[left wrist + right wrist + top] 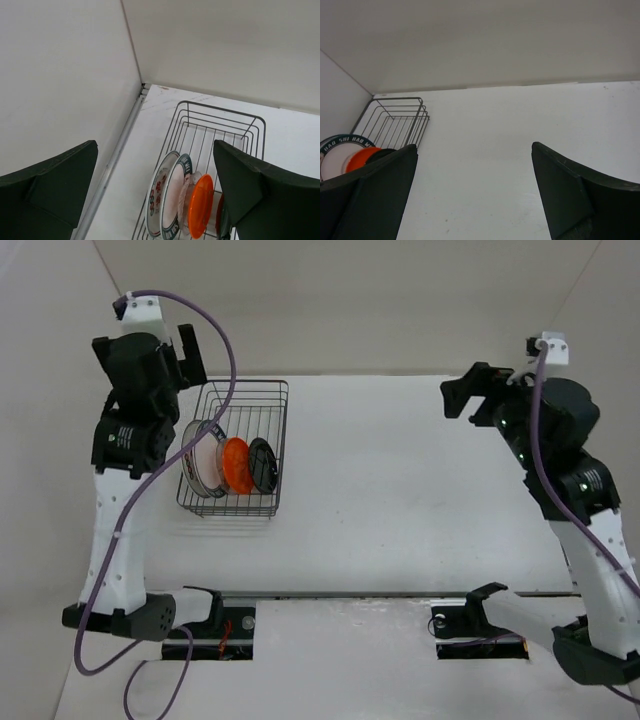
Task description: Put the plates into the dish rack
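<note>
The black wire dish rack [250, 383] stands at the table's far left. The plates stand on edge in its near half: white with red characters [190, 458], green-rimmed [207, 468], orange [237, 466], black [264, 464]. My left gripper [187, 352] is open and empty, raised above the rack's left side. The left wrist view [155, 145] shows the red-character plate [157, 192], green-rimmed plate [175, 200], clear plate [191, 182] and orange plate [202, 205]; the black one is mostly hidden by a finger. My right gripper [463, 398] is open and empty, raised far right.
White walls close the table at the back and the left, close beside the rack. The rack's far half [220, 108] holds no plates. The right wrist view [473, 146] shows bare table with the rack [395, 100] at its left edge.
</note>
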`<state>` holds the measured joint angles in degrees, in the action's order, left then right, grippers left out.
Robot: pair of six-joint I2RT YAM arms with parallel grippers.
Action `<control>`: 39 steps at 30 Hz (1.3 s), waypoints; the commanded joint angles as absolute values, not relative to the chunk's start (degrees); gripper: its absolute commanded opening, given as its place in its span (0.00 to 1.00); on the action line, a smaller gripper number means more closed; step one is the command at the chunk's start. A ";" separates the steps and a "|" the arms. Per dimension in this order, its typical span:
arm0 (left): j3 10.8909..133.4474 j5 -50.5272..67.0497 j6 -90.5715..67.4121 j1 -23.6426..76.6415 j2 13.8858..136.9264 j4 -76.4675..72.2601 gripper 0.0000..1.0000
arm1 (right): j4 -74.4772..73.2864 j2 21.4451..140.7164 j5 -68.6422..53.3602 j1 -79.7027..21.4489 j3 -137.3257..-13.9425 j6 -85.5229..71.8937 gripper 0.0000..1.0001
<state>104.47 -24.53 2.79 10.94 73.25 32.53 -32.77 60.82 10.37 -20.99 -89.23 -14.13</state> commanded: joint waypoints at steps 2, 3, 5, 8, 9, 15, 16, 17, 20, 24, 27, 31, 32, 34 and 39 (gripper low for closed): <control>104.33 -20.92 3.52 8.88 67.51 35.16 1.00 | -40.07 56.61 14.06 -21.01 -90.62 -13.27 1.00; 103.28 -20.22 2.73 8.88 66.37 35.16 1.00 | -40.08 54.69 14.06 -21.01 -90.62 -13.27 1.00; 103.27 -17.59 2.20 8.88 63.81 37.17 1.00 | -40.69 52.92 14.77 -21.01 -90.62 -12.75 1.00; 102.05 -13.46 0.97 8.88 61.62 39.81 1.00 | -41.92 50.98 14.16 -21.01 -90.09 -12.22 1.00; 101.34 -12.75 0.36 8.88 61.00 39.81 1.00 | -42.79 50.45 14.15 -21.01 -90.09 -12.22 1.00; 94.39 -7.66 -0.97 4.33 56.17 39.20 1.00 | -44.30 50.45 15.37 -22.06 -92.72 -11.60 1.00; 93.52 -6.78 -0.97 3.52 56.16 39.20 1.00 | -44.30 50.45 15.38 -22.06 -92.72 -11.60 1.00; 92.82 -5.81 -0.97 2.82 55.29 39.20 1.00 | -44.30 49.93 15.38 -22.06 -93.25 -11.60 1.00; 92.81 -2.64 -1.49 1.05 54.76 39.20 1.00 | -44.30 49.92 15.38 -22.59 -93.25 -11.60 1.00; 92.81 -1.41 -1.49 -0.35 54.76 39.81 1.00 | -44.30 49.40 15.99 -23.11 -93.25 -11.07 1.00; 92.20 -0.62 -1.49 -1.57 54.76 39.81 1.00 | -44.30 49.39 16.61 -23.64 -92.55 -11.07 1.00; 92.20 0.26 -1.49 -2.11 54.76 39.81 1.00 | -44.30 48.87 17.14 -23.64 -92.55 -11.07 1.00; 92.20 0.26 -1.49 -2.11 54.76 39.81 1.00 | -44.30 48.87 17.14 -23.64 -92.55 -11.07 1.00; 92.20 0.26 -1.49 -2.11 54.76 39.81 1.00 | -44.30 48.35 17.67 -23.64 -92.55 -11.07 1.00; 92.20 -0.61 -1.49 -3.34 54.14 40.34 1.00 | -44.30 47.81 17.67 -23.64 -92.55 -11.07 1.00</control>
<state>92.33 -0.49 -1.02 -2.57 55.55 41.50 -44.60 48.77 16.45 -23.03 -91.07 -11.77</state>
